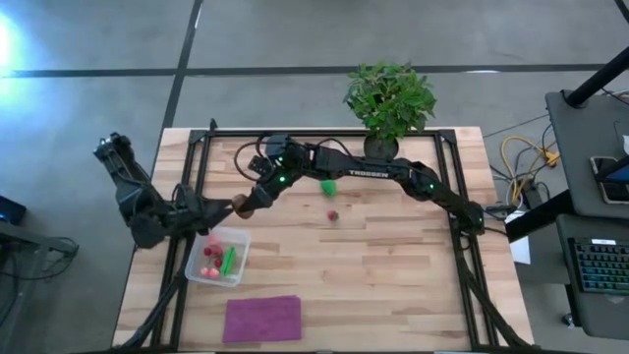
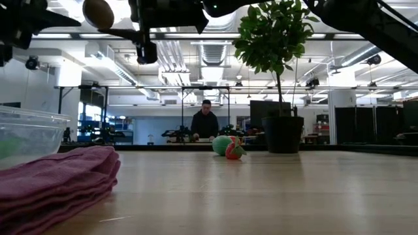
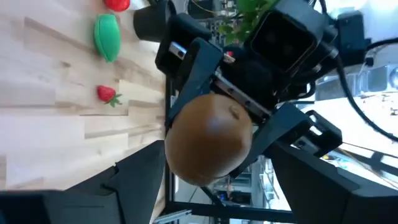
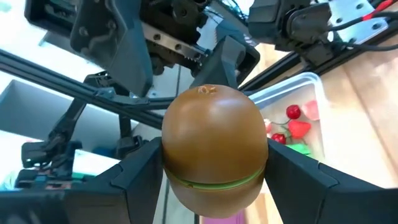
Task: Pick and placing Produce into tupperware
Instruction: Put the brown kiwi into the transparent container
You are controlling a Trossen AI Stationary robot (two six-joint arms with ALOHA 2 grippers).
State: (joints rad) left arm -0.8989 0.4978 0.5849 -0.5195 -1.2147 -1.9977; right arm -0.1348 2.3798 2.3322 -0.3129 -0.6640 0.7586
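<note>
I'm mid hand-off above the tub (image 1: 218,258): only the right gripper (image 1: 252,202) pinches the kiwi (image 1: 241,205); the left gripper is open.

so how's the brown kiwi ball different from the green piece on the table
The brown kiwi ball is up in the air between both hands, right hand and left hand; the green piece lies on the table, untouched. The kiwi ball is brown and egg-round; the green piece is bright green and sits beside a small red piece. Neither is in the tupperware yet.
</note>
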